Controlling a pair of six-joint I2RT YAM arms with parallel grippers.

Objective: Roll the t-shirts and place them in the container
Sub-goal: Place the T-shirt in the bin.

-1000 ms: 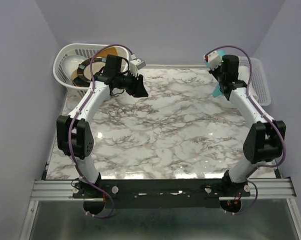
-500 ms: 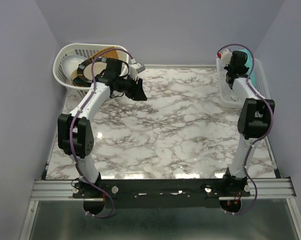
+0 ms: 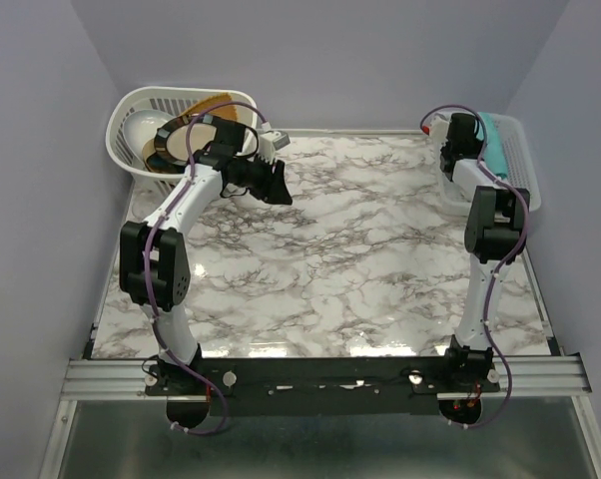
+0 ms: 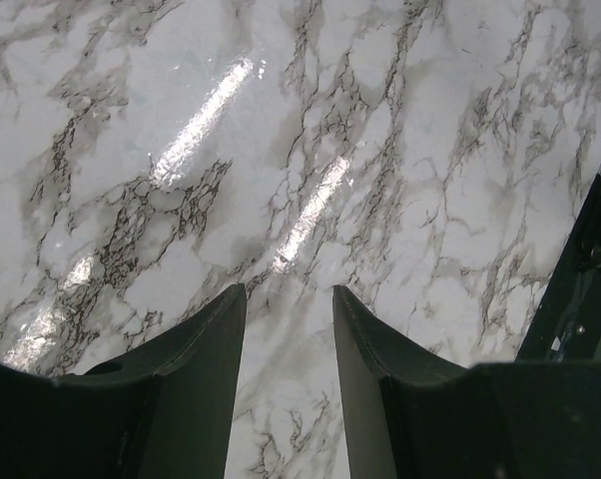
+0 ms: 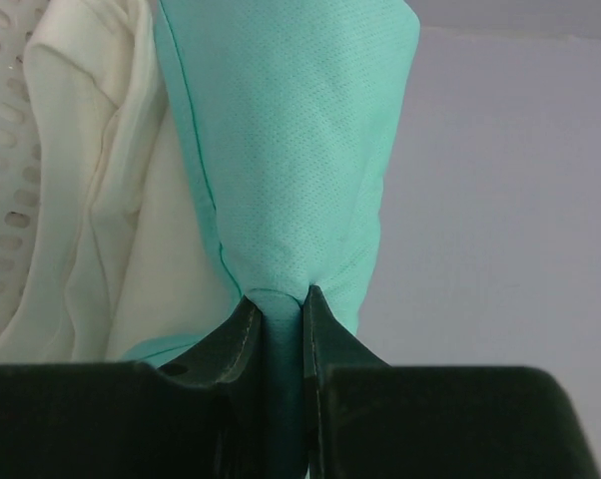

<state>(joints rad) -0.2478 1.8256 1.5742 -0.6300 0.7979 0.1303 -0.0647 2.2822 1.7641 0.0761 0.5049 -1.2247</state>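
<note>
Marble-patterned tabletop (image 3: 360,269), white with grey veins, covers the floor of a lilac-walled booth. Along its near edge runs an aluminium rail (image 3: 320,374) with both arm bases bolted to it.

From the left base, the left arm (image 3: 176,210) rises and reaches toward the far left corner. The left end effector (image 4: 289,294) hovers above bare marble with its jaws parted. Nothing sits between them, and the wrist view shows only veined stone and streaks of reflected light in the gap.

From the right base, the right arm (image 3: 485,239) stretches along the right side to the far right corner. There the right end effector (image 5: 276,299) is clamped on a fold of the teal-green t-shirt (image 5: 300,150). Its two fingers (image 5: 236,334) pinch a narrow gather of the thin cloth, which fans out wider beyond the tips.

From above, the shirt shows as a teal strip at the rectangular white basket (image 3: 525,190) on the far right edge of the tabletop. Whether it rests inside or hangs just over it cannot be told. In the wrist view, cream fabric (image 5: 111,220) lies against the shirt, next to the basket's perforated wall.

At the far left corner stands a round white laundry basket (image 3: 131,110) holding brown and yellow items too small to identify.
</note>
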